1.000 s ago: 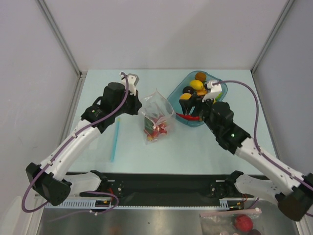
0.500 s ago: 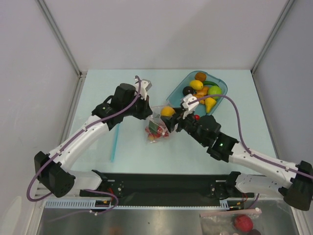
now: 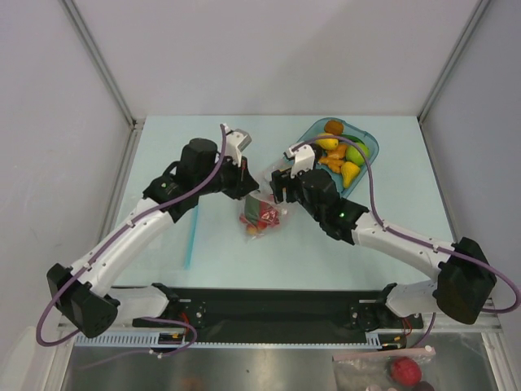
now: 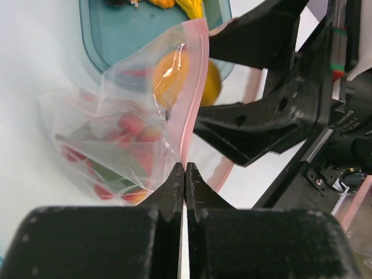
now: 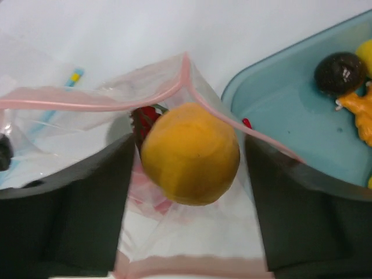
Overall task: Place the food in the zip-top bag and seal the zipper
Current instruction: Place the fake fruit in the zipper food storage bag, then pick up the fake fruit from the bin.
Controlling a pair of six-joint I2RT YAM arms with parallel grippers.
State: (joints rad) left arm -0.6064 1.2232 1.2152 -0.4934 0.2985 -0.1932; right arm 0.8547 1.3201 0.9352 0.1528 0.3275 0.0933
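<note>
The clear zip-top bag [image 3: 260, 213] lies between my two grippers with red, green and orange food inside. My left gripper [image 3: 247, 186] is shut on its pink zipper strip [image 4: 195, 87] and holds the mouth up; the pinch shows in the left wrist view [image 4: 185, 168]. My right gripper [image 3: 275, 186] is at the bag mouth. In the right wrist view a round orange fruit [image 5: 190, 152] sits inside the mouth between the spread fingers [image 5: 70, 203], with a thin gap on each side. The right gripper [image 5: 189, 145] is open.
The teal tray [image 3: 370, 145] at the back right holds a yellow lemon [image 3: 328, 142], a green piece [image 3: 356, 151], orange pieces [image 3: 348, 171] and a dark plum [image 5: 340, 72]. A light-blue stick [image 3: 192, 232] lies left of the bag. Another bag with a red ball [image 3: 403, 371] lies at the near right.
My right gripper carried the orange fruit from the tray leftward to the bag mouth and has spread its fingers. My left gripper shifted right a little, still pinching the bag's edge.
</note>
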